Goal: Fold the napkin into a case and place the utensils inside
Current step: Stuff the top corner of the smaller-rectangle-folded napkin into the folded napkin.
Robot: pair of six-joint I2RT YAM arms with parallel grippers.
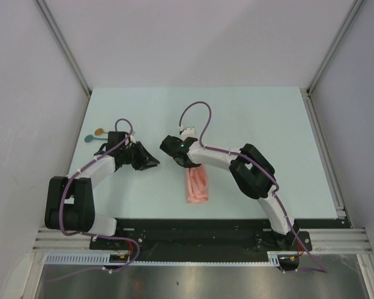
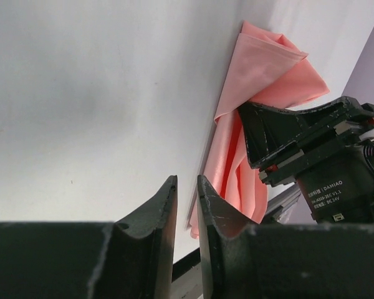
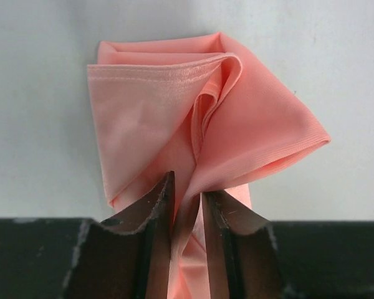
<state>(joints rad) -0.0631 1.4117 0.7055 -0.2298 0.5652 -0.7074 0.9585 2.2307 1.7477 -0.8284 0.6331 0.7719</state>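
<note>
The salmon-pink napkin point(image 1: 197, 185) lies as a narrow folded strip at the table's middle front. My right gripper point(image 1: 187, 163) hangs over its far end. In the right wrist view its jaws point(image 3: 187, 184) stand slightly apart, with a raised fold of the napkin point(image 3: 156, 118) between them. My left gripper point(image 1: 154, 163) hovers left of the napkin and points at it. Its jaws point(image 2: 187, 184) are a narrow gap apart with nothing between, and the napkin point(image 2: 262, 68) lies beyond them. The utensils, a golden-bowled spoon point(image 1: 99, 131) and a teal-bowled spoon point(image 1: 90, 138), lie at the far left.
White walls close in the pale table point(image 1: 268, 124) at the back and both sides. A metal rail point(image 1: 324, 149) runs along the right edge. The left arm's wrist point(image 1: 119, 142) sits close beside the spoons.
</note>
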